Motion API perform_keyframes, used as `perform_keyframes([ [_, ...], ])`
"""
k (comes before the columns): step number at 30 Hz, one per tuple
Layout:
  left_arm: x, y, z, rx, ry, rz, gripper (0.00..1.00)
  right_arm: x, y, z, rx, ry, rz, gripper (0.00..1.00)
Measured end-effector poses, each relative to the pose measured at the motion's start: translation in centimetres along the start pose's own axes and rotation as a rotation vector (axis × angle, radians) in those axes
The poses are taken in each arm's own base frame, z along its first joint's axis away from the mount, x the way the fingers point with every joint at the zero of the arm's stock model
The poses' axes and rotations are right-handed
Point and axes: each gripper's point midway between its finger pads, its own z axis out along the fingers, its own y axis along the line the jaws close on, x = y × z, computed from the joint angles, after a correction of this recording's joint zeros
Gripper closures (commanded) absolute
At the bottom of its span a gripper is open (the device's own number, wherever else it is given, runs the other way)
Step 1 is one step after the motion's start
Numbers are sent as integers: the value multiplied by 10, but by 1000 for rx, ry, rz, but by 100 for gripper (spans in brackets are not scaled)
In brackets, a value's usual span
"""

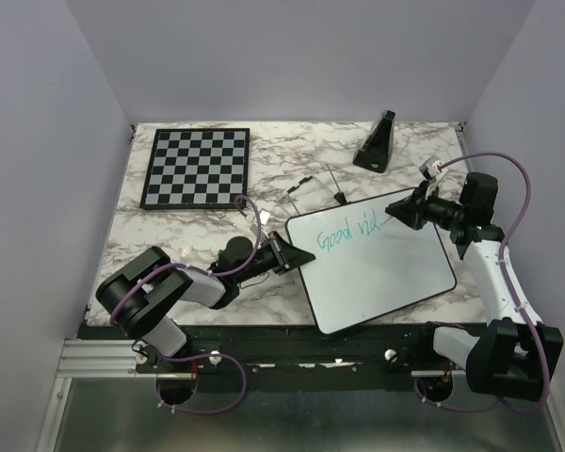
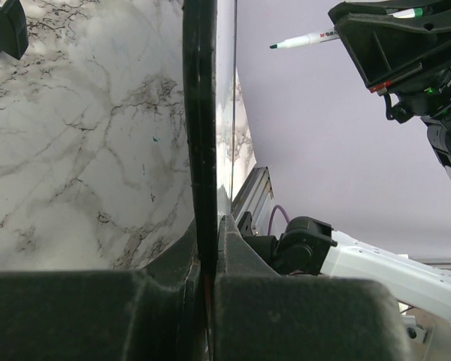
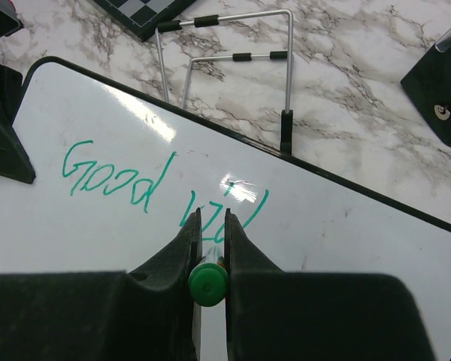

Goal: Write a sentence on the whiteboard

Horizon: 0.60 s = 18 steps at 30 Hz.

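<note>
Writing is under way: the large white, black-rimmed whiteboard (image 1: 386,278) stands tilted at four o'clock on the marble table (image 1: 169,245), its green-teal sentence (image 1: 347,234) reading roughly "Good vid". The left gripper (image 1: 295,254) clamps its nine o'clock rim; the right gripper (image 3: 209,229) pinches a green-capped marker (image 3: 208,284).

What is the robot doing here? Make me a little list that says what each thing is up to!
whiteboard: white with a black rim, mostly blank
writing: green "Good", then "vid"
left tool: shut on the whiteboard's left edge
right tool: shut on a green marker, at the second word
behind the board: chessboard, wire stand
</note>
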Motion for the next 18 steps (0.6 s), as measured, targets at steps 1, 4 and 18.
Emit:
perform_keyframes([
  [1, 0, 0, 0, 0, 0, 0, 100, 0, 0, 0, 0, -1, 1, 99],
  [4, 0, 0, 0, 0, 0, 0, 100, 0, 0, 0, -2, -1, 2, 100],
  [18, 0, 0, 0, -1, 0, -1, 100, 0, 1, 0, -10, -6, 2, 99],
])
